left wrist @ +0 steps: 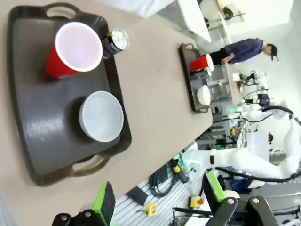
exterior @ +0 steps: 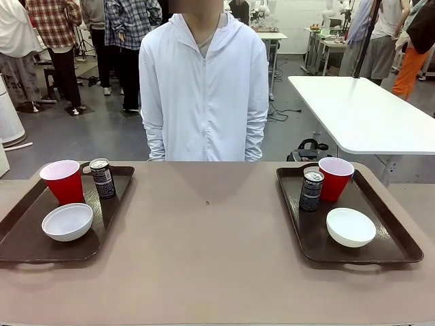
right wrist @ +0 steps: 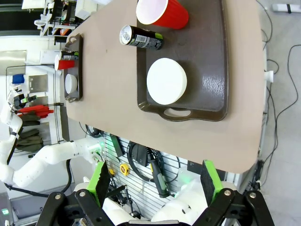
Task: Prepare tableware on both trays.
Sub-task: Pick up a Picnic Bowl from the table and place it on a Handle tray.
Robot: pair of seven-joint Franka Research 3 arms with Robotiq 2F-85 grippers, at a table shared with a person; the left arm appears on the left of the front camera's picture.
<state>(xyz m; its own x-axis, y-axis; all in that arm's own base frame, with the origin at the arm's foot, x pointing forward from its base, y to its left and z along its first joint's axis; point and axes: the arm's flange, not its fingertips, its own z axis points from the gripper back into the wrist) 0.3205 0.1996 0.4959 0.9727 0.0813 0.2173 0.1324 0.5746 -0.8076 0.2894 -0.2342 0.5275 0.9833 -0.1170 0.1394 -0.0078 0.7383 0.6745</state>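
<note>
On the left tray point(exterior: 24, 238) stand a red cup point(exterior: 62, 180), a black can point(exterior: 102, 178) and a white bowl point(exterior: 67, 222). The right tray point(exterior: 314, 236) carries a can point(exterior: 311, 190), a red cup point(exterior: 335, 178) and a bowl point(exterior: 351, 227). High off the near side of the left tray point(left wrist: 37, 117), my left gripper point(left wrist: 159, 195) is open and looks down on the cup point(left wrist: 75, 49), can point(left wrist: 114, 42) and bowl point(left wrist: 101, 116). My right gripper point(right wrist: 154, 183) is open, raised off the near side of the right tray point(right wrist: 211, 70) with its cup point(right wrist: 160, 12), can point(right wrist: 140, 37) and bowl point(right wrist: 166, 87).
A person in a white hooded jacket point(exterior: 204, 88) stands at the far edge, arms at the sides. Tan tabletop point(exterior: 211, 244) stretches between the trays. A white table point(exterior: 360, 112) stands at the back right. Other people stand farther off.
</note>
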